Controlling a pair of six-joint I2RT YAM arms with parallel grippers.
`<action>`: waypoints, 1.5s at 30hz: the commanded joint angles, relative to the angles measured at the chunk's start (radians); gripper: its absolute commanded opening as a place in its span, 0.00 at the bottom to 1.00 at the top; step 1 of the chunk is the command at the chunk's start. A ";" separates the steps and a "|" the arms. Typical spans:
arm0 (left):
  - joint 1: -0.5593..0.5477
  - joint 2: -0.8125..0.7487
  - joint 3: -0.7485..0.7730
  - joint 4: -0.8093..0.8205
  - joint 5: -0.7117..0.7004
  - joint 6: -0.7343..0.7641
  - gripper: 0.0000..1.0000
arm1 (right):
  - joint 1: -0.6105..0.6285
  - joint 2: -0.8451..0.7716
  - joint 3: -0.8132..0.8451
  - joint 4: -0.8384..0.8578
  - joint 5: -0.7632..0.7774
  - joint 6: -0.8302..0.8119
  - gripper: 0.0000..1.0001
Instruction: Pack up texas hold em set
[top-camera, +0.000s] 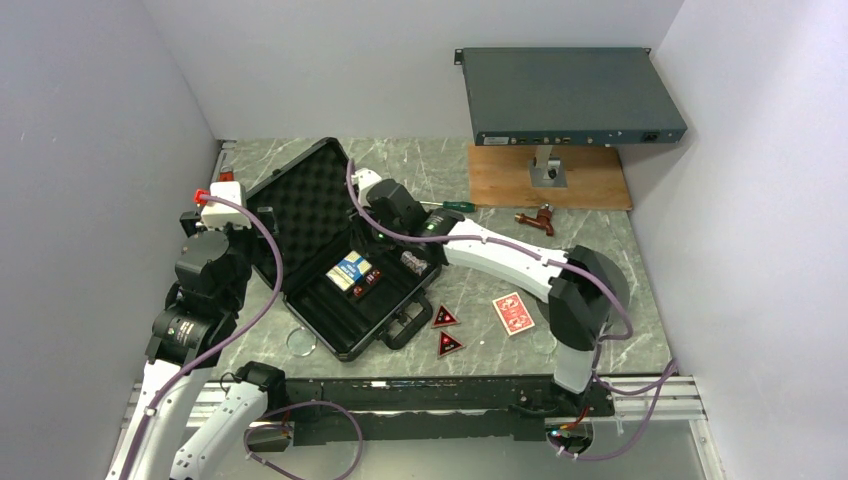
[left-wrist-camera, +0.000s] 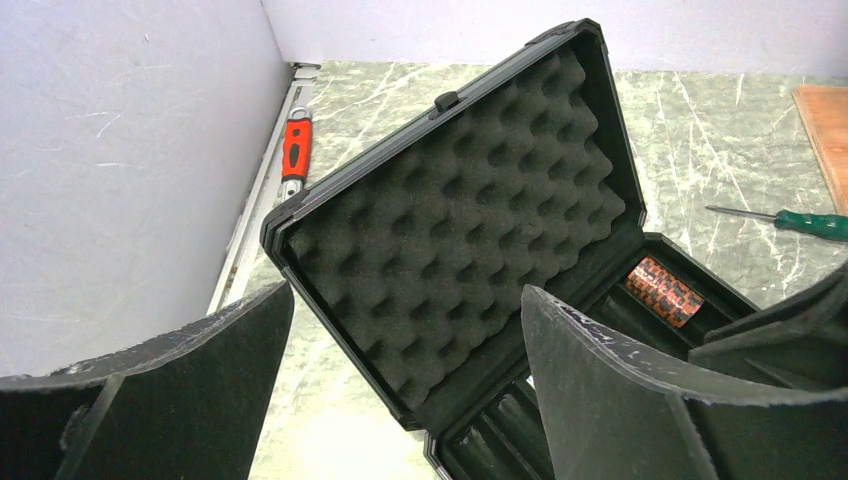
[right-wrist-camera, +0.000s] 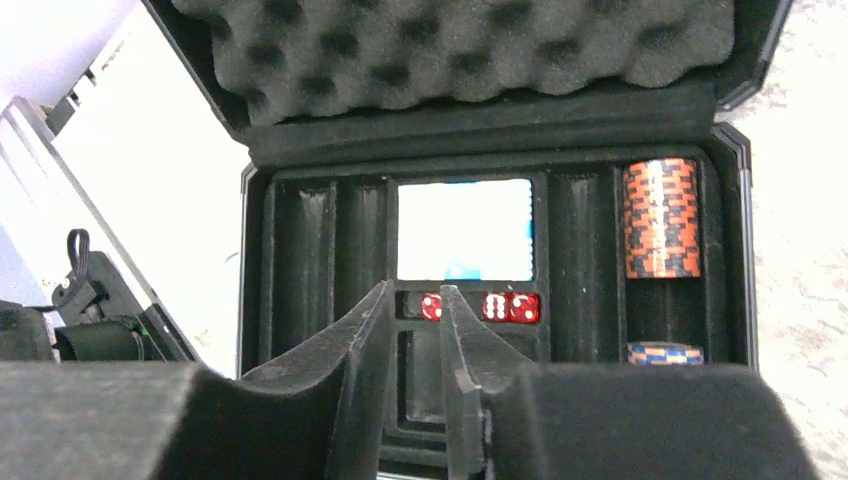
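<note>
The black briefcase (top-camera: 300, 205) lies open, its egg-crate foam lid (left-wrist-camera: 450, 220) leaning back. Its tray holds a blue card deck (top-camera: 350, 268), red dice (right-wrist-camera: 510, 307), an orange-black chip roll (right-wrist-camera: 660, 220) and a few blue chips (right-wrist-camera: 665, 352). My right gripper (right-wrist-camera: 415, 292) hangs over the tray, jaws a narrow gap apart and empty; three dice show in their slot beyond the tips. My left gripper (left-wrist-camera: 410, 350) is wide open and empty, beside the lid's left corner. A red card deck (top-camera: 513, 313) and two red-black triangular tokens (top-camera: 445, 318) lie on the table right of the case.
A grey rack-mount box (top-camera: 570, 95) stands on a wooden board (top-camera: 550, 180) at the back right. A green-handled screwdriver (top-camera: 455, 206) and a reddish-brown tool (top-camera: 535, 218) lie right of the case. An orange tool (left-wrist-camera: 293, 148) rests by the left wall. A clear ring (top-camera: 300, 343) sits before the case.
</note>
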 joint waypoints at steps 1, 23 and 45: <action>0.008 -0.005 0.004 0.038 -0.006 -0.004 0.91 | 0.002 -0.077 -0.074 0.004 0.036 0.005 0.29; 0.016 0.133 0.022 -0.109 -0.078 -0.219 1.00 | 0.000 -0.257 -0.327 0.030 0.101 0.027 0.59; 0.016 0.150 -0.313 -0.305 0.201 -0.769 0.85 | -0.097 -0.255 -0.333 0.073 0.082 0.092 0.68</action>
